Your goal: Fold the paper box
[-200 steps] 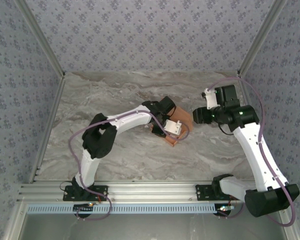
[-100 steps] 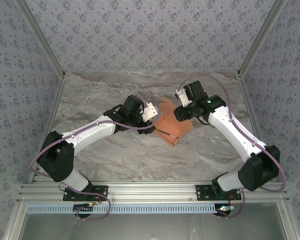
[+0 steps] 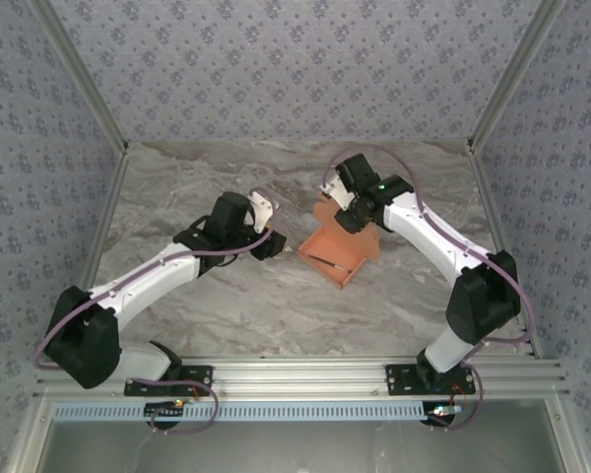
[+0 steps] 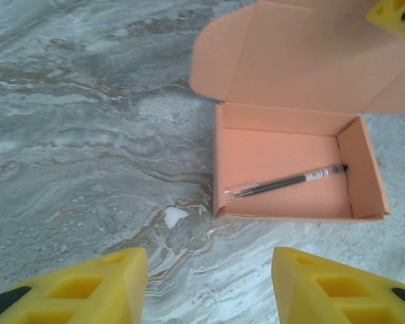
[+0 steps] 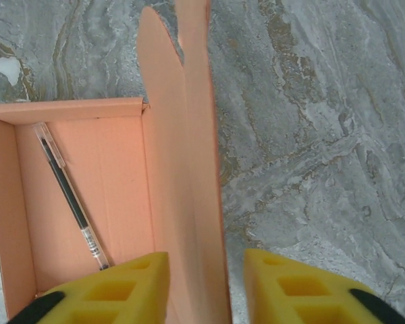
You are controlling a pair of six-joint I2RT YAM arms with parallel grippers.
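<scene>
My right jaws stand apart astride the upright lid (image 5: 182,169) of the box (image 3: 337,258) mid-desk (image 3: 227,296), my left jaws released nearby; it's light, crease-prone card, so I'd pinch the lid's edge gently.

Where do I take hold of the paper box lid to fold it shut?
Probably pinch the paper box lid near its free top edge, coming from above with the right end effector: the thin panel stands nearly upright, edge-on between its open jaws.
</scene>
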